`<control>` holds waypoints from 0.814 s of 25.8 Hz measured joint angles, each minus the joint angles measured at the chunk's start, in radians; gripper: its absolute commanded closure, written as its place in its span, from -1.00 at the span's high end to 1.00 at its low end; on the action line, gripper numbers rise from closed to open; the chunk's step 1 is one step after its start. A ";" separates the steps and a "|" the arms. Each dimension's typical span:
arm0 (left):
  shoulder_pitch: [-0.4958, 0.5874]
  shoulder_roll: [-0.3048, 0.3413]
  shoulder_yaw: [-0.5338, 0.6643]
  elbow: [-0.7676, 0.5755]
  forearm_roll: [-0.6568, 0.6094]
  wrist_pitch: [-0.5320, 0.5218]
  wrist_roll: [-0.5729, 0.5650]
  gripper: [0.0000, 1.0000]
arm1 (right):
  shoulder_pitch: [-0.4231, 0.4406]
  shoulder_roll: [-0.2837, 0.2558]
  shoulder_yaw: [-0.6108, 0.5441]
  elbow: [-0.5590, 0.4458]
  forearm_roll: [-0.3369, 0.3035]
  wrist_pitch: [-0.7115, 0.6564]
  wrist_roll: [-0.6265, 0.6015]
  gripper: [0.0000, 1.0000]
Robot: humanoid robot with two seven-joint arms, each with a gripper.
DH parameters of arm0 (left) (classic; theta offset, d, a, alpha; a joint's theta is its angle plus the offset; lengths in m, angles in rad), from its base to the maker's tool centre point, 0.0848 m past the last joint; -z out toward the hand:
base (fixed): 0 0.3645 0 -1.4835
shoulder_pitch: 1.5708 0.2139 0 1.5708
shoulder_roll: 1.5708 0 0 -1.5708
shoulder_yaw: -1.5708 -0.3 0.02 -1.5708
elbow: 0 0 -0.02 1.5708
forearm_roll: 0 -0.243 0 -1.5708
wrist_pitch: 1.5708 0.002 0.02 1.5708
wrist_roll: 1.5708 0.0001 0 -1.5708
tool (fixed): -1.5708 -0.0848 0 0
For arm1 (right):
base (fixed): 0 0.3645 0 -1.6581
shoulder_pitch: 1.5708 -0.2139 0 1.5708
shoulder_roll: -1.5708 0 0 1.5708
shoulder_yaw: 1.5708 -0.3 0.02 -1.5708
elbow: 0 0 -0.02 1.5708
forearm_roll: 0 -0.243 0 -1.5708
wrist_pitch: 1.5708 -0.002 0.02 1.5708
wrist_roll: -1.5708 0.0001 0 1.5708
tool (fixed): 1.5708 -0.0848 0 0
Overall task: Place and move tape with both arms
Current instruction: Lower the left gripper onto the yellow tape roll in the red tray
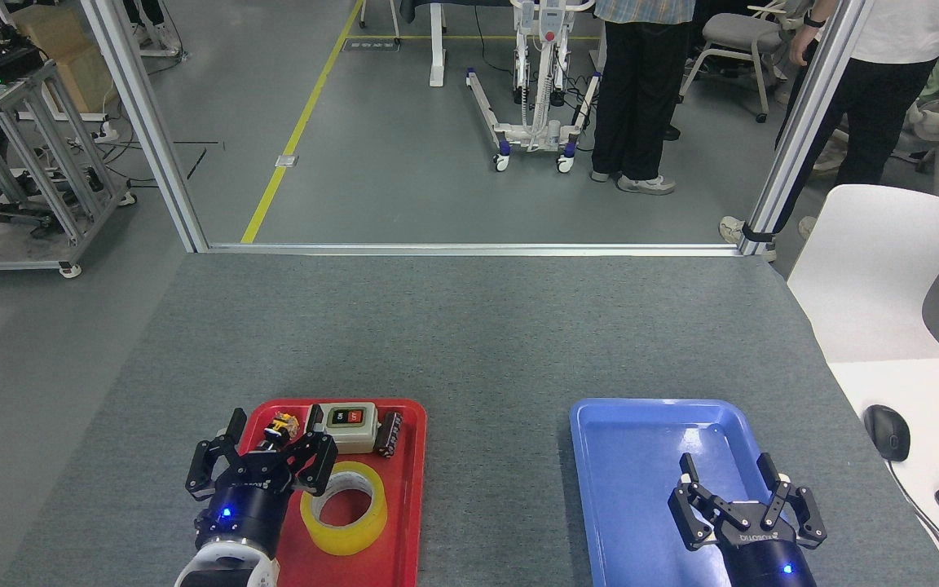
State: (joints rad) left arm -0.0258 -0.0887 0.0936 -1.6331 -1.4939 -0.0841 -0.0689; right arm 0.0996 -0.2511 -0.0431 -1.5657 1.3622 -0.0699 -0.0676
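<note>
The tape (344, 507), a yellow roll with a whitish core, lies flat in the red tray (409, 489) at the lower left. My left gripper (267, 436) hovers over the tray's left part, just left of the roll, fingers spread open and empty. My right gripper (726, 477) is open too, holding nothing, above the near part of the blue tray (632, 424) at the lower right.
In the red tray's far part sit a grey switch box (349, 425) with black and red buttons, a small yellow part (281, 425) and a dark toothed piece (390, 433). A white chair (873, 269) and a desk with a mouse (887, 432) stand at the right. People stand beyond the table.
</note>
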 measured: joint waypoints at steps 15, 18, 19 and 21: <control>0.013 0.019 -0.001 -0.028 0.041 -0.040 -0.001 0.98 | -0.004 0.010 0.032 -0.035 -0.008 0.037 -0.002 0.99; 0.028 0.050 -0.002 -0.035 0.037 -0.093 -0.001 0.98 | -0.004 0.010 0.032 -0.038 -0.009 0.038 0.011 0.99; 0.035 0.064 -0.003 -0.037 0.034 -0.106 -0.003 0.98 | -0.004 0.010 0.032 -0.039 -0.009 0.037 0.012 0.99; 0.044 0.085 -0.013 -0.038 0.027 -0.131 -0.015 0.98 | -0.004 0.010 0.032 -0.041 -0.010 0.037 0.015 0.99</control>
State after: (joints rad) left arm 0.0181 -0.0032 0.0808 -1.6711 -1.4670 -0.2153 -0.0834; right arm 0.0952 -0.2415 -0.0115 -1.6065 1.3523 -0.0331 -0.0530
